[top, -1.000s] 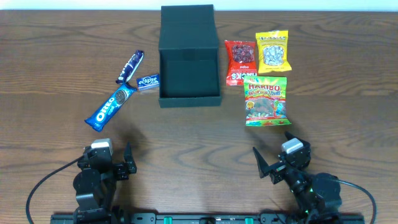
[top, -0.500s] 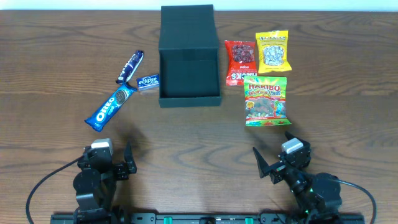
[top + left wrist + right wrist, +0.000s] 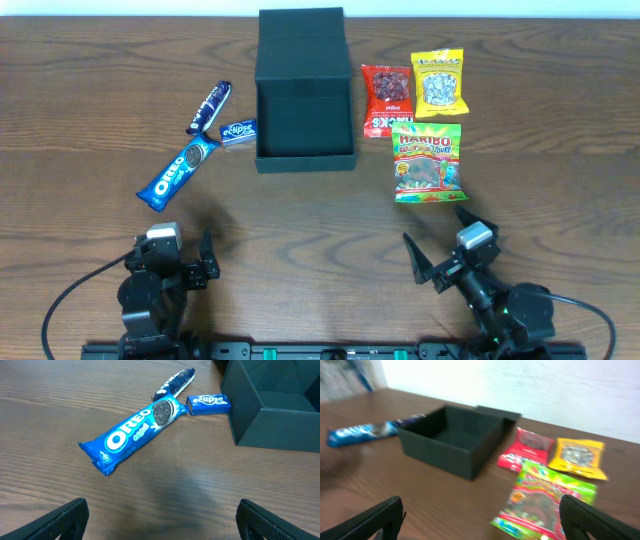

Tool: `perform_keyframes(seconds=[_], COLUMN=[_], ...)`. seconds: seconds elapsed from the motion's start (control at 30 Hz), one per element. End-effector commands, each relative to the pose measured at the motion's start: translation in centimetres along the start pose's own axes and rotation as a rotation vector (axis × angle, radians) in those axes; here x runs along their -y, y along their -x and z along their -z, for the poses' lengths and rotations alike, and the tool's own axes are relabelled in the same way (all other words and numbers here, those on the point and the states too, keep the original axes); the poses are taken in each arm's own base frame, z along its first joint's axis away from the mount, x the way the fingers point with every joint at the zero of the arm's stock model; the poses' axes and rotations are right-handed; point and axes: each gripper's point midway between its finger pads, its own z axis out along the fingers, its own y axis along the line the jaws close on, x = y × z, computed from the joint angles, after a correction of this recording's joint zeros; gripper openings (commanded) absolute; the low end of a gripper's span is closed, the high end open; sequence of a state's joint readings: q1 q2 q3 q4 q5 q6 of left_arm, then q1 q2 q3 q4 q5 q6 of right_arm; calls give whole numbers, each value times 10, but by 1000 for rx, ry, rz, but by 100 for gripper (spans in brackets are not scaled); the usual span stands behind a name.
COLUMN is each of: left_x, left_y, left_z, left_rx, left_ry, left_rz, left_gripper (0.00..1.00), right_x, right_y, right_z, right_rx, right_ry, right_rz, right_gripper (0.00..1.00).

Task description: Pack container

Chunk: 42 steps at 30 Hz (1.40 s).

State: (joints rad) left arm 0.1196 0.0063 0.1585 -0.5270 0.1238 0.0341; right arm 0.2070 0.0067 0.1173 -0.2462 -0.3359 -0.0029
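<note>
Our left pincer [image 3: 162, 512] and right pincer [image 3: 480, 512] gape empty; the container [image 3: 437, 455] sits ahead of both on the bench [image 3: 300, 220].

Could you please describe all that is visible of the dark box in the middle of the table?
The container is a square box, dark green-black and matte, perhaps of stiff card. It stands upright on the wooden table, open, with its hinged lid folded back on the far side. Nothing shows inside it. A blue eclipse packet lies close at its left and a red packet near its right. Neither gripper touches it.
</note>
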Motion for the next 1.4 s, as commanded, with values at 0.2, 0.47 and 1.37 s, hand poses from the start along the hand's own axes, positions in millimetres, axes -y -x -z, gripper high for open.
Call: perform_keyframes(seconds=[0.2, 0.47, 1.37], left_x=[-1, -1, -1], left_y=[-6, -5, -5], left_z=[-3, -3, -3], left_rx=[-12, -12, -12], left_ry=[3, 3, 3], left_rz=[-14, -14, -14], left_gripper=[95, 95, 95], right_x=[-43, -48, 124], right_y=[9, 48, -20], right_z=[5, 11, -149], right_rx=[-28, 91, -557], right_ry=[254, 330, -421], right_rz=[-517, -623, -161], right_gripper=[99, 99, 97])
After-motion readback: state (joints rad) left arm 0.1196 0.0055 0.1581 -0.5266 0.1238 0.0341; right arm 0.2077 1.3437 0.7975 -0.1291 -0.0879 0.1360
